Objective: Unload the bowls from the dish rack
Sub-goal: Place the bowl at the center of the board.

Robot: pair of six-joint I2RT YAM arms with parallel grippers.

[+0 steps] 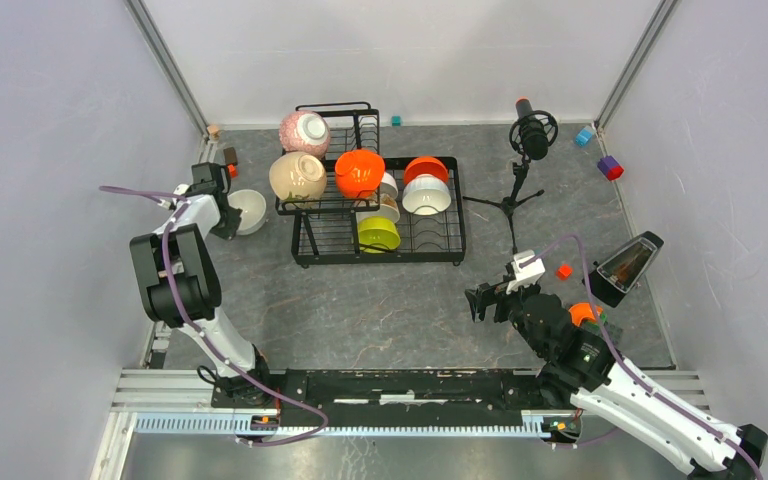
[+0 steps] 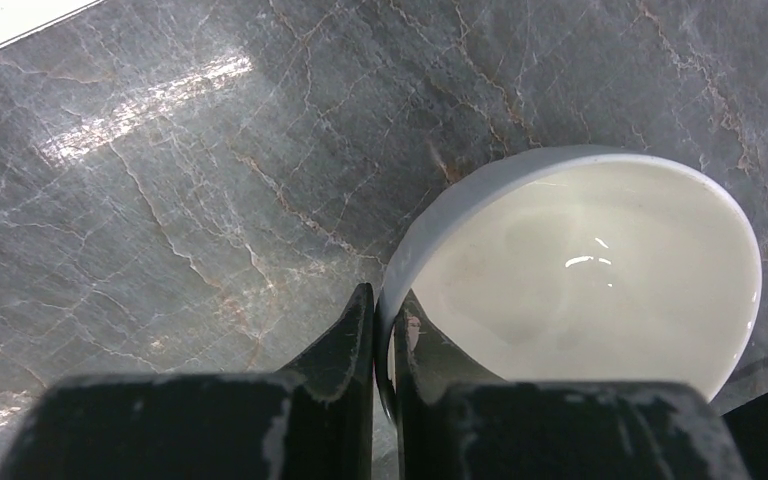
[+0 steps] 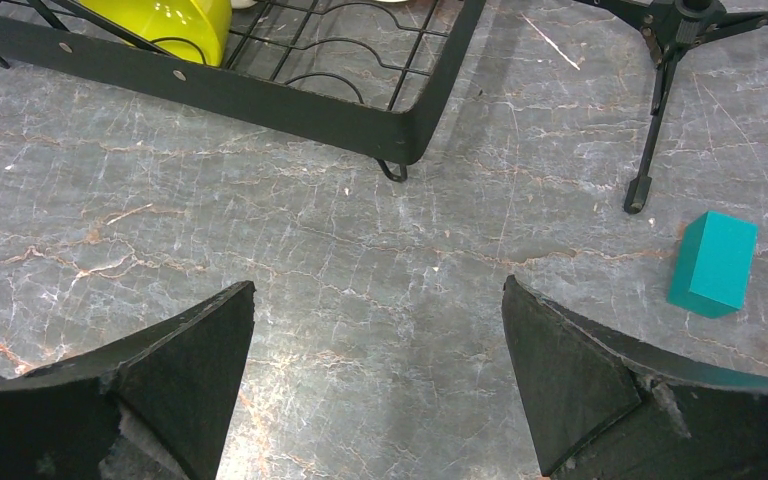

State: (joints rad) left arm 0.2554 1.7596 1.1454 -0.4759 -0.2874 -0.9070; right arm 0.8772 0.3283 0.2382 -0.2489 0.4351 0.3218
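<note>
Grey veined stone tabletop [image 1: 380,310], carrying all the items. One black wire dish rack [image 1: 381,261], two tiers, set toward the far middle. One black microphone tripod [image 1: 515,195], standing just right of the rack. The left end effector [image 2: 384,335] is clenched on the rim of a white bowl [image 2: 580,270], one finger inside and one outside; this bowl sits upright on the tabletop left of the rack, apart from it. The right end effector [image 3: 379,285] is released, fingers spread wide, holding nothing, above bare tabletop near the rack's front right corner. On the upper shelf: pink-speckled bowl [image 1: 305,130], beige bowl [image 1: 297,175], orange bowl [image 1: 359,172]. In the lower tray: second orange bowl [image 1: 425,168], with a cream bowl [image 1: 426,196] just in front, and a lime green bowl [image 1: 378,233] nearest the front. One teal block [image 3: 715,262], near a tripod foot.
</note>
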